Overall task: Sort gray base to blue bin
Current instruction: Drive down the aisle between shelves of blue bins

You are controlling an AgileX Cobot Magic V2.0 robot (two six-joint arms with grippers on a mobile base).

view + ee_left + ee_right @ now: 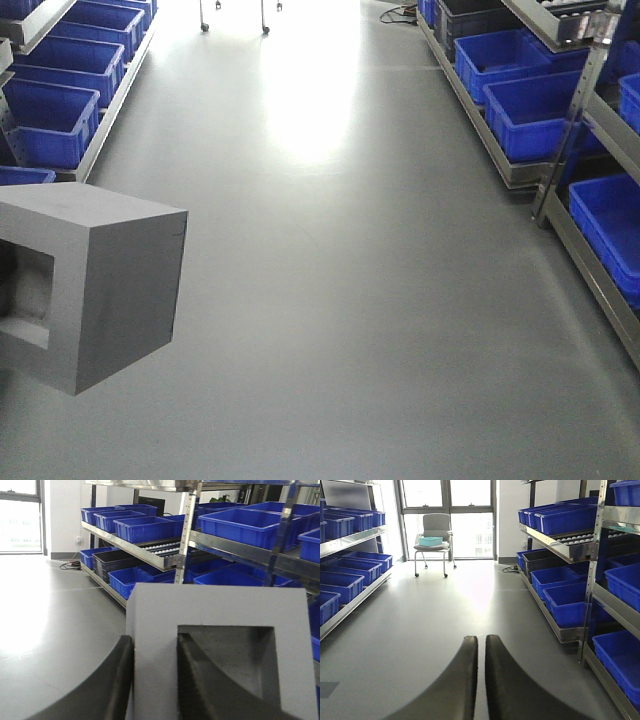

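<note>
The gray base [95, 285] hangs in the air at the left edge of the front view, its square recess facing left. In the left wrist view the gray base [220, 610] fills the lower right. My left gripper [154, 645] is shut on its wall, one finger outside and one inside the recess. My right gripper [481, 642] is shut on nothing and points down the aisle above the floor. A blue bin [532, 112], one of several alike, sits on the low right rack. Another blue bin [48, 120] sits on the left rack.
Metal shelving [590, 110] with several blue bins lines the right side, and a similar rack [100, 120] lines the left. A dark bin [114, 562] sits low on the shelving. A chair [435, 540] carrying a teal box stands by the far windows. Gray floor [330, 300] runs between.
</note>
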